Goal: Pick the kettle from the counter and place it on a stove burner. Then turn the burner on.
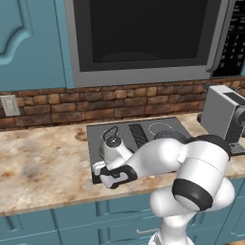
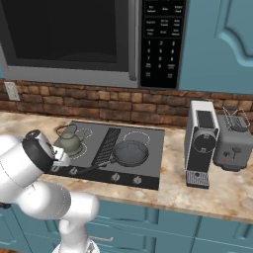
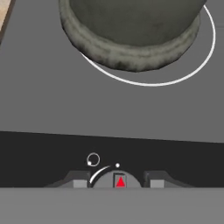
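So the kettle (image 3: pixel 131 30) sits on the burner ring (image 3: pixel 192 72) already. We're lined up on its knob (image 3: pixel 119 180), jaws straddling it, half-open, gripping nothing yet.

Colours — cooktop area
Kettle (image 3: pixel 131 26) grey-green, mottled; stove burner (image 3: pixel 183 72) a thin white ring on dark grey glass; knob (image 3: pixel 119 180) grey with red triangle — tabletop (image 1: pixel 43 162) beige-tan, brown-veined; brick backsplash (image 1: pixel 95 103) reddish-brown.

Red-brown brick backsplash (image 2: pixel 123 106), teal upper cabinets (image 1: pixel 28 43) and teal lower drawers (image 2: pixel 163 232). Built-in microwave (image 2: pixel 74 39) overhead, dark keypad panel (image 2: pixel 160 42). White wall outlet (image 1: pixel 10 105) on brick, left side.
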Robot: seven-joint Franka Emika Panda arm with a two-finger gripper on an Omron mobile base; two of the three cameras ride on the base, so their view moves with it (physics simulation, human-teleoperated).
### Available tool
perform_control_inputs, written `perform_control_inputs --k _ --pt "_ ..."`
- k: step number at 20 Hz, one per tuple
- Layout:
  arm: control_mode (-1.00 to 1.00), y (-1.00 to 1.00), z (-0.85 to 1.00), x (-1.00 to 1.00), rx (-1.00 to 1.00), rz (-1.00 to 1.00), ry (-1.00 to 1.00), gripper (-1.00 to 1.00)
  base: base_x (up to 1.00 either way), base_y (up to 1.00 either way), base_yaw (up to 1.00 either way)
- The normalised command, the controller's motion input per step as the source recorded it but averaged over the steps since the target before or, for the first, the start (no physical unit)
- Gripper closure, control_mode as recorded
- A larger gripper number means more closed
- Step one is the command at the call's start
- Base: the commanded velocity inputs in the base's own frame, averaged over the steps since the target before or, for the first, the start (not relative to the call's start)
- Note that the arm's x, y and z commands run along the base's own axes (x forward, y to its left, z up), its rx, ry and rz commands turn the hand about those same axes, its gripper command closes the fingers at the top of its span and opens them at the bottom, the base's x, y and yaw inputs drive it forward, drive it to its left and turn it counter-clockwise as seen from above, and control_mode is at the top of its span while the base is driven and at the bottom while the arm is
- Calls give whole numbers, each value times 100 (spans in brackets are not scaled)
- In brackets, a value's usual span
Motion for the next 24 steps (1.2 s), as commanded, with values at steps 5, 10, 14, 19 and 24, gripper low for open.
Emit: perform_control_inputs --k 5,10,14,19,24 --pt "-100 0 0 -17 0 3 -3 100 0 0 0" --pt "-100 0 0 -33 0 21 0 100 0 0 0" --pt "-100 0 -4 -38 0 27 0 100 0 0 0" --pt "-100 0 -11 -40 -3 30 0 100 0 0 0" --pt "-100 0 -21 -40 -6 31 0 100 0 0 0"
